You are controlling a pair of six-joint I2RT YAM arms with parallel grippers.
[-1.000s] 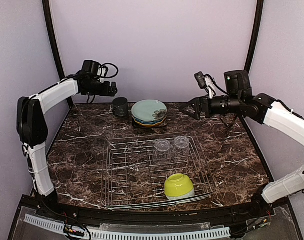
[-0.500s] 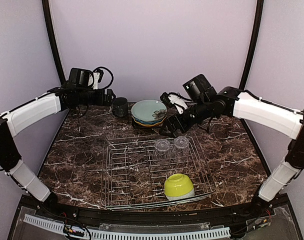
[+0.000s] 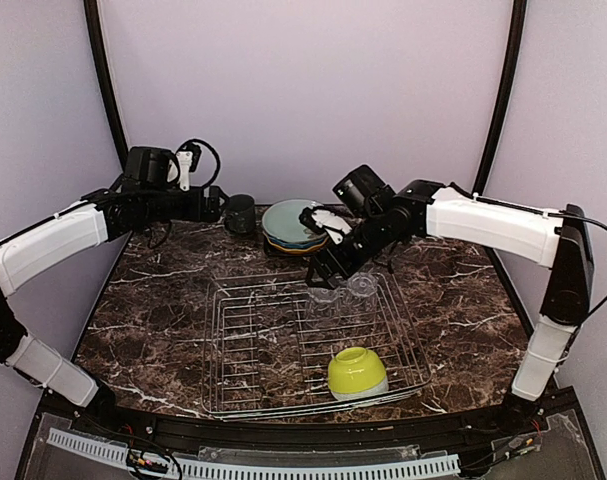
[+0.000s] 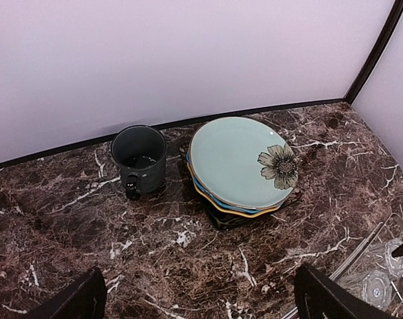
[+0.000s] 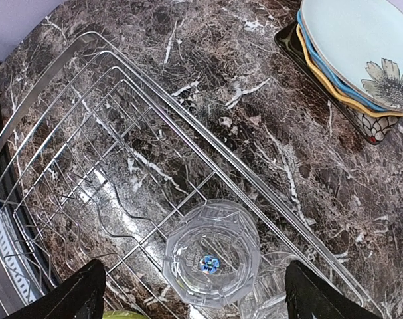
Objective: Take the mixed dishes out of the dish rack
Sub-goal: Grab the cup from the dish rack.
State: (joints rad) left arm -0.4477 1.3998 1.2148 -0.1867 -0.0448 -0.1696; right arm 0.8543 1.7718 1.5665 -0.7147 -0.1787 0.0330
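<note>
The silver wire dish rack holds two upside-down clear glasses and a lime-green bowl. My right gripper hovers open just over the left glass, one finger on each side, not touching it. The second glass stands beside it. The stacked plates, pale teal with a flower on top, and the dark grey mug sit on the table behind the rack. My left gripper hangs open and empty, left of the mug.
The rack fills the middle of the dark marble table. The plate stack lies close behind the rack's far rim. A purple back wall and black corner posts close in the table.
My right arm has swung in from the back right and come down over the glasses, its jaws narrowing a little. The left arm has drawn back slightly from the mug.
</note>
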